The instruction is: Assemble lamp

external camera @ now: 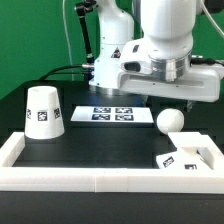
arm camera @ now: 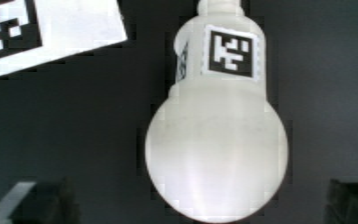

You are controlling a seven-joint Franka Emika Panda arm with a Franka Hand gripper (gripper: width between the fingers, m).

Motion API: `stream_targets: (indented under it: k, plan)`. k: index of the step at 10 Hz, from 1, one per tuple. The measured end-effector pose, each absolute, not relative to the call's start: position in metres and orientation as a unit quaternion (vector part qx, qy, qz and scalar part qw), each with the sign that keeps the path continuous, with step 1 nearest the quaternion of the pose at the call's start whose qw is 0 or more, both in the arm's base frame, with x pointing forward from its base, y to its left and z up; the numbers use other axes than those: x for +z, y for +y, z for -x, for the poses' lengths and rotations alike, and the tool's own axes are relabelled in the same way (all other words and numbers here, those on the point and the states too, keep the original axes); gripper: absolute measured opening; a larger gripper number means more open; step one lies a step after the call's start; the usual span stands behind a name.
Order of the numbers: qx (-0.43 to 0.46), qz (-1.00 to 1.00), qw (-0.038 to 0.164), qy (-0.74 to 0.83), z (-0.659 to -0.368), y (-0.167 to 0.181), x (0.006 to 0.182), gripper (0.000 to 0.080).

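Note:
The white bulb lies on the black table, with its ball end between my fingers' line and its tagged stem pointing away. My gripper hangs above it, open and empty, with one dark fingertip showing on each side. In the exterior view the bulb's ball shows just below the arm's hand. The cone shade stands at the exterior view's left. The flat square base lies at the front right, against the white wall.
The marker board lies between the shade and the bulb. A low white wall borders the table's front and sides. A tagged flat white corner shows beside the bulb in the wrist view; I cannot tell which piece it is.

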State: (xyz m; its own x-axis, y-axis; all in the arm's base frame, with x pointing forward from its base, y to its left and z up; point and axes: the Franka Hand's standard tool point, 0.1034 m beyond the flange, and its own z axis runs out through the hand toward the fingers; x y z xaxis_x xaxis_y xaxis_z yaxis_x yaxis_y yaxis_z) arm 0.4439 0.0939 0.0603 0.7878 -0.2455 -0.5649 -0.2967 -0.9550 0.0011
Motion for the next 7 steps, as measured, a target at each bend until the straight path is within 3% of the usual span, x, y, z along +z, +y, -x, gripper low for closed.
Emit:
stream_targets:
  k: [3, 7]
  plan:
    - [0.38, 0.914, 0.048, 0.138, -0.44, 0.089, 0.055, 0.0698]
    - [0.372, 0.918, 0.05, 0.128, -0.441, 0.097, 0.045, 0.0698]
